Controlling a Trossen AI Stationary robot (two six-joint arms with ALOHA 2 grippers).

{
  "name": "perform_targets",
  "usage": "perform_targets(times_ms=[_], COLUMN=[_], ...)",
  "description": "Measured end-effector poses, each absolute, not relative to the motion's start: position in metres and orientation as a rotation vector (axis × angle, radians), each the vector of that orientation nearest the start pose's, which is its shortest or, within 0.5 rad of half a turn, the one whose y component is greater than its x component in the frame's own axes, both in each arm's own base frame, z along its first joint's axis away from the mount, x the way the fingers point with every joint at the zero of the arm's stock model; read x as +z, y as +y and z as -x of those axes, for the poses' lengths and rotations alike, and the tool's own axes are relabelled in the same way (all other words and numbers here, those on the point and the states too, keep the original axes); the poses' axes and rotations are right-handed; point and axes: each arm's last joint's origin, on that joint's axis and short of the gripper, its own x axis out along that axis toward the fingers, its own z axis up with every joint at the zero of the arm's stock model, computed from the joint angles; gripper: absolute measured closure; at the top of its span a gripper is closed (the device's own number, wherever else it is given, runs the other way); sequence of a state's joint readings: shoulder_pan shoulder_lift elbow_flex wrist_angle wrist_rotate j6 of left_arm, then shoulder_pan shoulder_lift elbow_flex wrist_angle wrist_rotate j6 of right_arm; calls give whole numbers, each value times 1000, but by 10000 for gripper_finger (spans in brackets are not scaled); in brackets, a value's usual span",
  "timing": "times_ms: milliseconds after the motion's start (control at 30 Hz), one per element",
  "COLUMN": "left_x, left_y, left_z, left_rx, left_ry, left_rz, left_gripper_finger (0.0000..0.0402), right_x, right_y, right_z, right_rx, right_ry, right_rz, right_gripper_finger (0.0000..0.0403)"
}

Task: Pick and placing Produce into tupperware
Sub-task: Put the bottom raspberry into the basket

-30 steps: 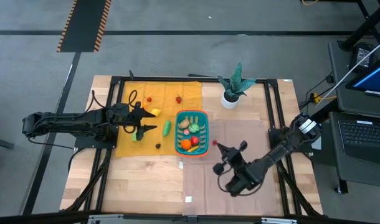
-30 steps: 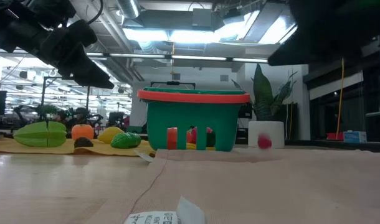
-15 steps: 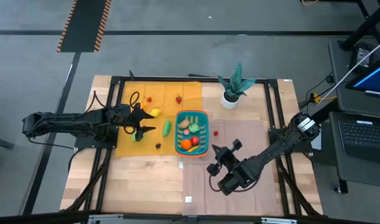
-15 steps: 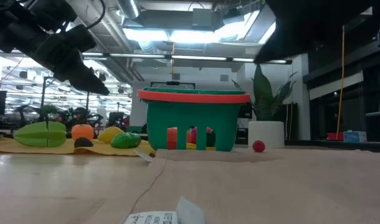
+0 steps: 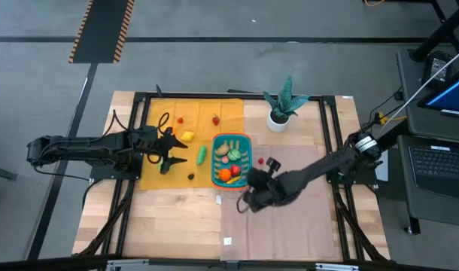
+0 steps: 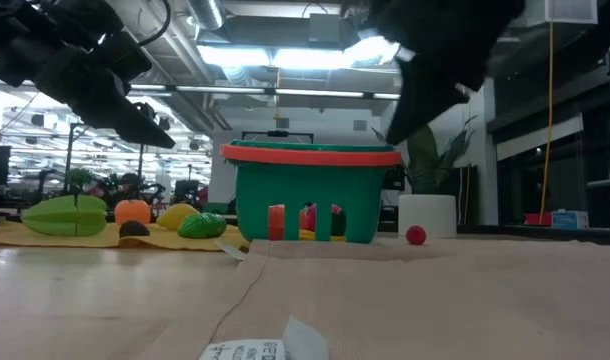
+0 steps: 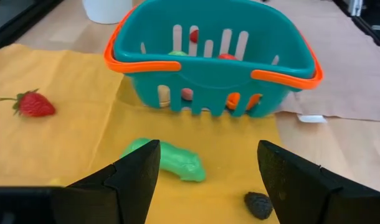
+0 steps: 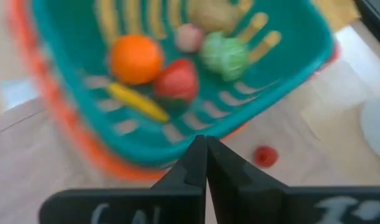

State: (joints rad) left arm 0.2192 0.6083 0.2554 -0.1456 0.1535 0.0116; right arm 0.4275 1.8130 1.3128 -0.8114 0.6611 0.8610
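Note:
The teal basket with the orange rim (image 5: pixel 231 136) stands at mid-table and holds an orange, a red, a green, a tan and a yellow piece (image 8: pixel 135 59). More produce lies on the yellow cloth: a lemon (image 5: pixel 187 136), a green piece (image 7: pixel 168 160), a strawberry (image 7: pixel 29 104) and a dark piece (image 7: pixel 260 205). A small red ball (image 5: pixel 260 160) rests on the brown mat right of the basket. My left gripper (image 7: pixel 209 180) hovers open over the cloth, left of the basket. My right gripper (image 8: pixel 205 158) is shut and empty, above the basket's near right corner.
A potted green plant in a white pot (image 5: pixel 281 105) stands beyond the basket on the far right. The yellow cloth (image 5: pixel 158 177) covers the table's left part, a brown mat (image 5: pixel 290 218) the right. A white tag (image 6: pixel 260 350) lies near the front edge.
My right gripper has swung from the near right part of the table leftward to the basket's near right corner. The small red ball has rolled a short way toward the far edge and now lies still beside the basket.

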Motion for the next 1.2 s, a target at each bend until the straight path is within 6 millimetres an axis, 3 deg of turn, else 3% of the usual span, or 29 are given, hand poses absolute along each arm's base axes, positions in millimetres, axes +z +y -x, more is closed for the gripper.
perform_targets(times_ms=[100, 300, 467, 667, 867, 967, 1033, 1200], left_x=[180, 180, 180, 180, 180, 180, 180, 180], left_y=[26, 23, 22, 22, 22, 22, 22, 22], left_z=[-136, -136, -136, -136, -136, -136, -136, -136], left_rx=[51, -46, -88, -88, -88, -88, -88, -88], left_ry=[491, 485, 480, 480, 481, 482, 483, 483], left_rz=[84, 74, 10, 8, 8, 9, 9, 10], left_gripper_finger=[140, 140, 140, 140, 140, 140, 140, 140], right_x=[205, 199, 207, 243, 292, 303, 291, 231], right_y=[108, 81, 70, 44, 8, -5, -8, -2], right_z=[-327, -310, -306, -296, -268, -255, -249, -237], right_rx=[-761, -1049, -1079, -1021, -980, -987, -969, -849], right_ry=[927, 968, 971, 954, 891, 811, 764, 641], right_rz=[-174, -254, -266, -273, -305, -360, -391, -522], right_gripper_finger=[392, 398, 399, 400, 401, 401, 401, 402])
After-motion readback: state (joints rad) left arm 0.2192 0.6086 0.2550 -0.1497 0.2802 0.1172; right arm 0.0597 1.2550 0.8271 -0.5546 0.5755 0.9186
